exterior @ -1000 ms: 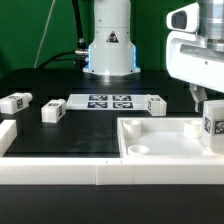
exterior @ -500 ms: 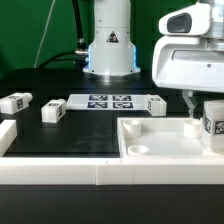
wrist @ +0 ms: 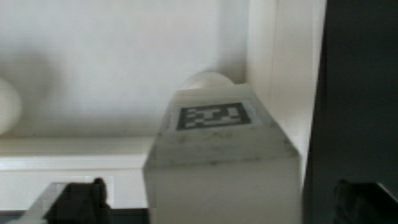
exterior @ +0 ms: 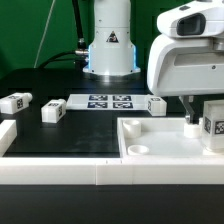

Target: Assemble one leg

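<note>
The leg (exterior: 213,126) stands upright, long axis vertical, in the tray (exterior: 165,122) at the exterior view's right. The gripper (wrist: 217,203) hangs wide open with nothing in its hold. In the wrist view the leg sits squarely between the two fingers (wrist: 80,200), seemingly clear of both, though blur hides any contact. The next move looks like a short drop, then closing across the leg

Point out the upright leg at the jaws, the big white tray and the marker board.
leg (exterior: 213,126), exterior view, on its tagged face
tray (exterior: 165,140), exterior view, on its bare floor
marker board (exterior: 110,101), exterior view, at the middle among its tags
</note>
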Motion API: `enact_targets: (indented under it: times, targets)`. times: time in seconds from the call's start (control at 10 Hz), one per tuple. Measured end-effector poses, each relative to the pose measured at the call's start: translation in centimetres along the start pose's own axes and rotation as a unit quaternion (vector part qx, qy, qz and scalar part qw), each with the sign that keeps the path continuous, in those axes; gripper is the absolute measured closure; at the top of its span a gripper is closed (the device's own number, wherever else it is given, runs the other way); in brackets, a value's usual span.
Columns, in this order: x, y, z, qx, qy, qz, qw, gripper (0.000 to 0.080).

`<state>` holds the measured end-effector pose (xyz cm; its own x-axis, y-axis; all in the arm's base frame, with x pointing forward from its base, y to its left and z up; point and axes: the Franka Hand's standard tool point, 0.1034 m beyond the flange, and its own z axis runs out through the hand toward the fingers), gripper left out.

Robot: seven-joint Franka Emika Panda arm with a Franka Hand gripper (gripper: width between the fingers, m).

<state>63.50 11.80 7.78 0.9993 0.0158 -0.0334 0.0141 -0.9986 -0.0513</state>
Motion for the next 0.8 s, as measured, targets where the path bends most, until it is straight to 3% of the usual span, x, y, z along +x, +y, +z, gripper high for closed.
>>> enact_targets:
  times: [0.1,0.2,0.3,0.5,0.8]
  targets:
    - [0.0,0.0,0.0,0.0,0.0,0.0,1.0,0.0327]
    - [0.0,0.02,0.0,0.0,0.0,0.001,1.0,0.0327]
    - [0.0,0.02,0.0,0.0,0.0,0.001,1.0,0.0513]
    - [0.0,0.04,0.03,0.0,0.0,0.016,1.0,0.0509]
    - [0.01,0.3,0.09,0.001,-0.001,0.179,0.984,0.0509]
